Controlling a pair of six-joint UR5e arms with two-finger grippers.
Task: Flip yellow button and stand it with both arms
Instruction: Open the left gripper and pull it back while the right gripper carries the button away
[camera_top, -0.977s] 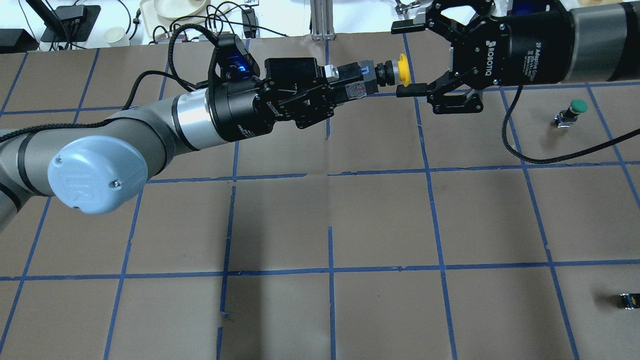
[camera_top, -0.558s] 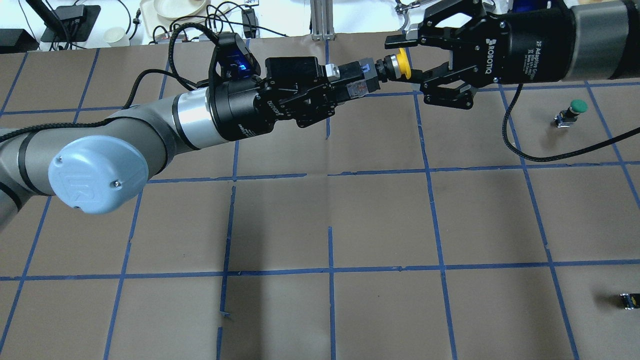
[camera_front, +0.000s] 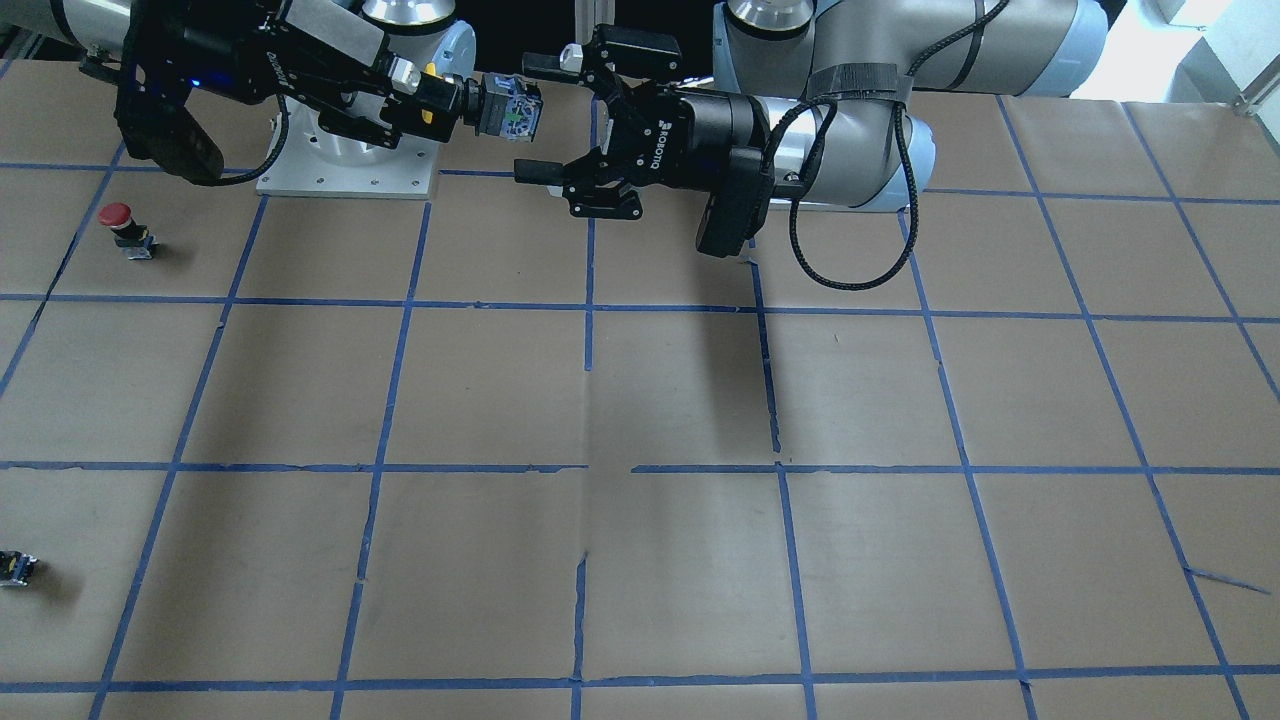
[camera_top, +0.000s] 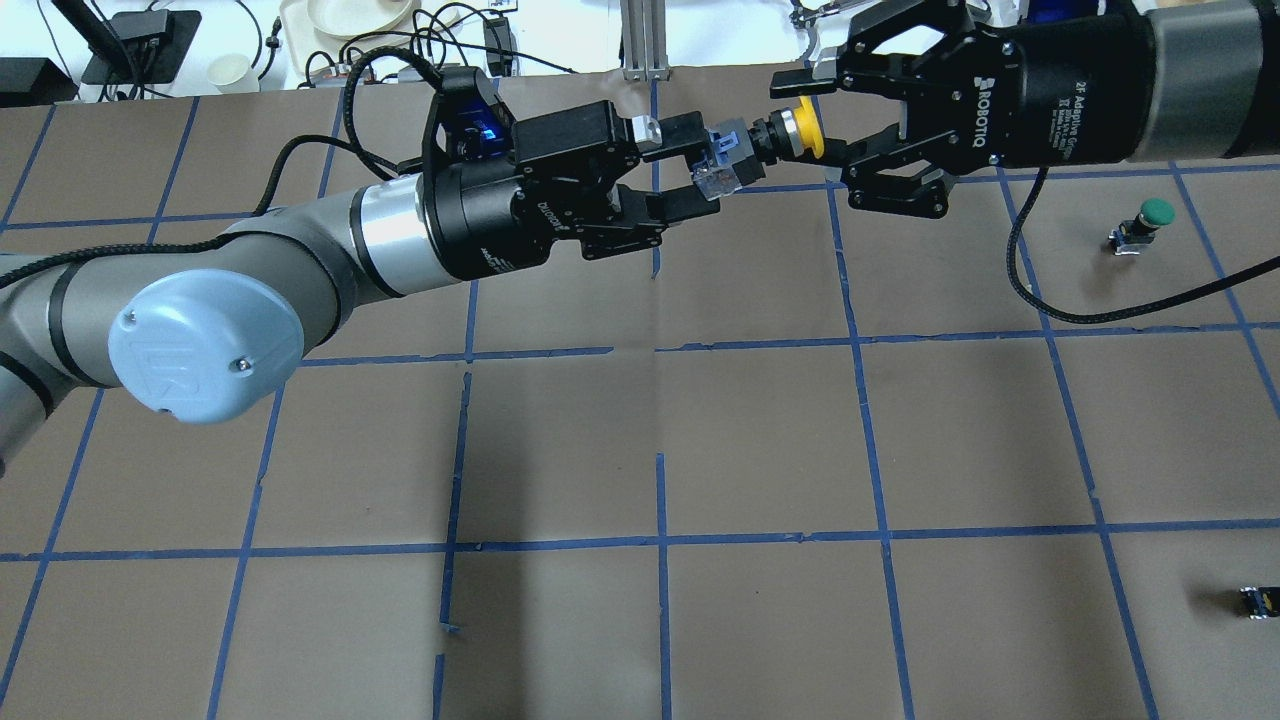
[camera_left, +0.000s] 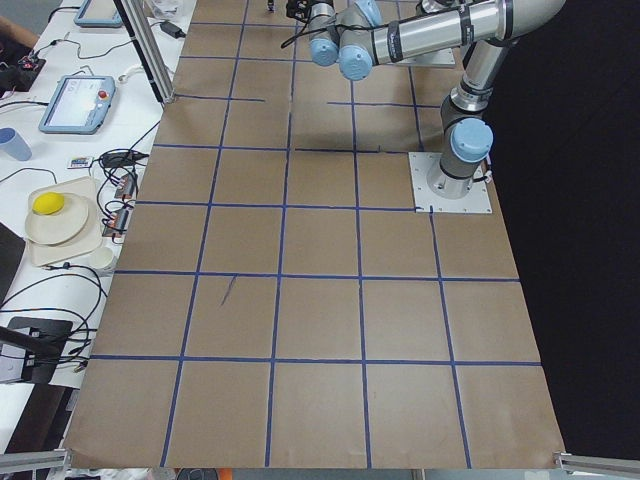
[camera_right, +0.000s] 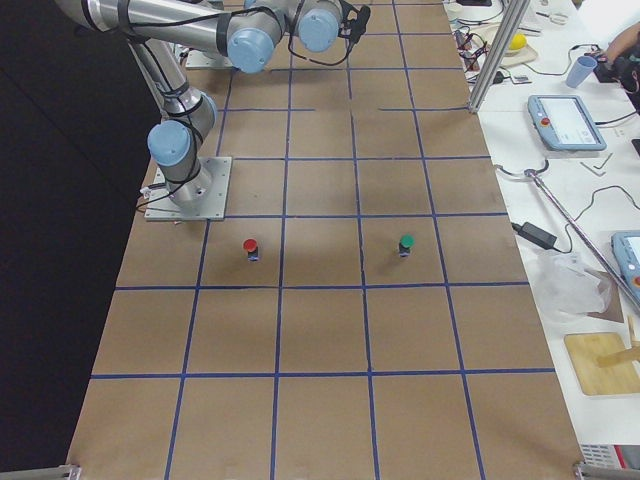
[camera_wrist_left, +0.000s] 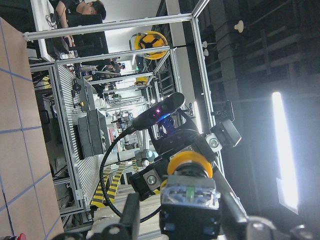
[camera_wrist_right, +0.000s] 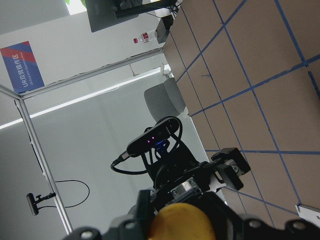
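Observation:
The yellow button is held sideways in the air over the far middle of the table. Its yellow cap (camera_top: 806, 133) points at my right gripper (camera_top: 810, 118), which is shut on the cap. Its grey switch body (camera_top: 724, 161) points at my left gripper (camera_top: 703, 165), which is open, with its fingers standing apart on either side of the body. In the front-facing view the body (camera_front: 510, 107) sits between the open left gripper's (camera_front: 528, 117) fingers, and the right gripper (camera_front: 430, 88) grips the cap. The left wrist view shows the body (camera_wrist_left: 190, 200) and the cap (camera_wrist_left: 190, 161). The cap also fills the bottom of the right wrist view (camera_wrist_right: 182, 223).
A green-capped button (camera_top: 1150, 222) stands at the right. A red-capped button (camera_front: 120, 227) stands near the robot's base plate (camera_front: 300, 180). Only its body shows at the near right edge of the top view. Blue tape lines grid the brown table.
The right gripper closed on the yellow cap. Then the left gripper opened and let go of the switch body, so the button now hangs from the right gripper alone.

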